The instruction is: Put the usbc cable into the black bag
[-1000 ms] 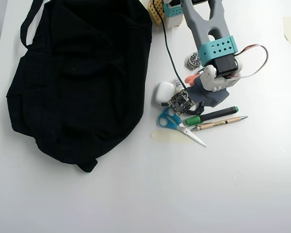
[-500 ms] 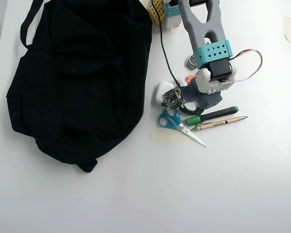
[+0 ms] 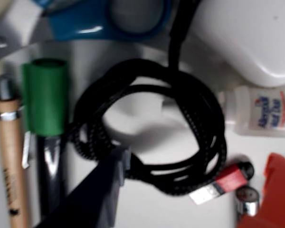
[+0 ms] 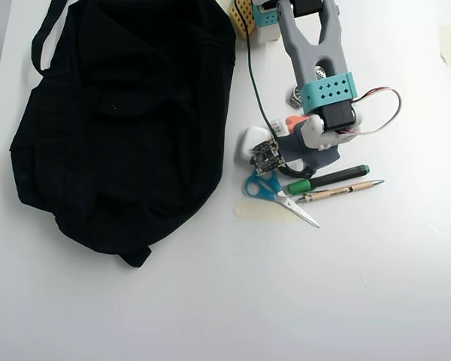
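Nothing reads clearly — the small white bottle's blue-red label is blurred.

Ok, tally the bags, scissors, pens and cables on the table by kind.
bag: 1
scissors: 1
pens: 2, the green-capped marker and the wooden pen
cable: 1
Total: 5
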Action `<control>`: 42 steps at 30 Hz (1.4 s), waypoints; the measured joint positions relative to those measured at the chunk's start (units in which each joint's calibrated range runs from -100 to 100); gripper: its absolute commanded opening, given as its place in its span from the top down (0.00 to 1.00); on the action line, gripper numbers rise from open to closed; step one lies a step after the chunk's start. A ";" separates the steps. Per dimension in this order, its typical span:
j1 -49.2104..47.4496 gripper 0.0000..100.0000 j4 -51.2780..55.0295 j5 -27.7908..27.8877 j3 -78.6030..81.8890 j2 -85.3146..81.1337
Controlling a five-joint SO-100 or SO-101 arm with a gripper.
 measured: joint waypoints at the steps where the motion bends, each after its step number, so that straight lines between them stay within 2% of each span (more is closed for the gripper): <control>1: 0.00 0.64 0.00 0.00 0.00 0.33; 33: 1.83 0.65 0.00 0.00 0.00 3.34; 42: 1.83 0.82 0.77 0.00 0.51 3.34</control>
